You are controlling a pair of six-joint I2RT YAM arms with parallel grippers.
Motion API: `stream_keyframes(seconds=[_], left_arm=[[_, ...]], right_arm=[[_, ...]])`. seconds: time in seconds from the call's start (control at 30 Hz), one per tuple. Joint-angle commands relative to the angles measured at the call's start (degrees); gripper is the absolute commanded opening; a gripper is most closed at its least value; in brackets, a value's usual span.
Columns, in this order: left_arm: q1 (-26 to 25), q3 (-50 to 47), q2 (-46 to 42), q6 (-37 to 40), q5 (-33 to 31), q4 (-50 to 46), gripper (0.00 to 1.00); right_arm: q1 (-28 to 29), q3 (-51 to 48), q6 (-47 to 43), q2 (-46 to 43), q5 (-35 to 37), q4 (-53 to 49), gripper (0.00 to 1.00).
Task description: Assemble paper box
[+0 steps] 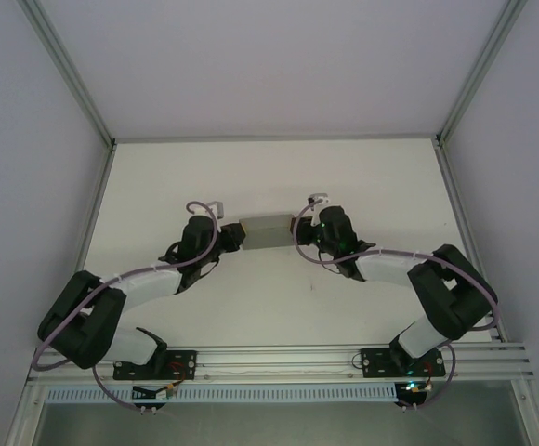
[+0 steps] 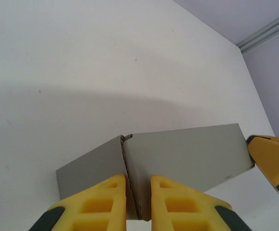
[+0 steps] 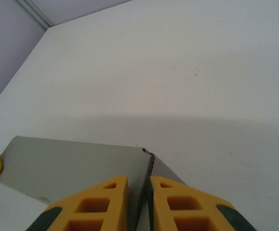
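The paper box is a small, low box of plain grey cardboard, held between my two grippers at mid-table. My left gripper is on its left end. In the left wrist view the left gripper is closed on the box's end wall, whose corrugated edge runs between the yellow fingers. My right gripper is on the right end. In the right wrist view the right gripper pinches the edge of the box's end wall tightly. The box casts a broad shadow on the table.
The white table stretches behind and in front of the box. Aluminium frame posts rise at the back corners between grey walls. A metal rail carrying both arm bases runs along the near edge.
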Motion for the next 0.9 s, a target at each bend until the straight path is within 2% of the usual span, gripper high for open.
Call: stream_keyframes(seconds=[0.0, 0.13, 0.2, 0.27, 0.3, 0.33, 0.4, 0.47, 0.53, 0.6, 0.63, 0.7, 0.77, 0.8, 0.87], left_arm=[[-1.2, -3.9, 5.0, 2.4, 1.6, -15.8, 0.13], [-2.2, -3.0, 1.3, 3.1, 0.3, -18.6, 0.13], [-2.6, -1.7, -1.0, 3.7, -0.8, -21.3, 0.16], [-2.9, 0.6, -2.5, 4.2, -2.3, -24.6, 0.27], [-2.8, 1.8, -2.8, 4.4, -2.6, -25.4, 0.36], [-3.0, 3.2, -3.1, 4.2, -3.0, -26.1, 0.38], [-3.0, 5.6, -3.1, 4.2, -2.5, -26.5, 0.43], [-3.1, 8.2, -3.3, 4.2, -2.2, -27.2, 0.47], [-3.1, 11.4, -3.6, 4.6, -3.5, -30.2, 0.49], [-3.1, 14.4, -4.3, 5.5, -5.1, -33.2, 0.62], [-3.3, 16.0, -4.9, 6.0, -6.2, -34.7, 0.63], [-3.2, 18.8, -5.6, 7.6, -8.1, -37.5, 0.73], [-3.2, 22.2, -6.0, 9.2, -10.7, -40.7, 0.94], [-3.1, 23.9, -6.2, 9.6, -12.0, -42.3, 1.00], [-3.1, 26.7, -6.6, 10.1, -14.7, -45.1, 1.00]], right_arm=[[0.5, -5.5, -2.8, 3.3, -2.4, -14.1, 0.13], [0.5, -4.9, -3.0, 2.5, -2.6, -15.5, 0.05], [0.6, -3.4, -2.7, 2.2, -2.3, -16.6, 0.05], [0.5, -2.7, -2.9, 2.0, -2.1, -17.4, 0.09], [0.6, -2.1, -2.7, 1.8, -1.9, -17.6, 0.10], [0.5, -1.4, -2.8, 1.4, -2.2, -18.0, 0.11], [0.5, 0.7, -2.1, 0.4, -2.5, -19.8, 0.17], [0.6, 3.2, -2.2, -0.7, -2.5, -22.3, 0.31], [0.5, 5.3, -2.5, -1.8, -2.1, -23.8, 0.35], [0.5, 7.2, -3.0, -2.8, -1.9, -24.5, 0.42], [0.6, 8.3, -3.5, -3.3, -1.8, -24.9, 0.43], [0.5, 9.9, -4.7, -3.8, -1.8, -24.7, 0.49], [0.5, 11.6, -5.8, -3.9, -1.4, -24.6, 0.54], [0.4, 12.6, -6.2, -3.8, -1.3, -24.7, 0.56], [0.1, 14.5, -7.1, -3.7, -1.8, -25.4, 0.66]])
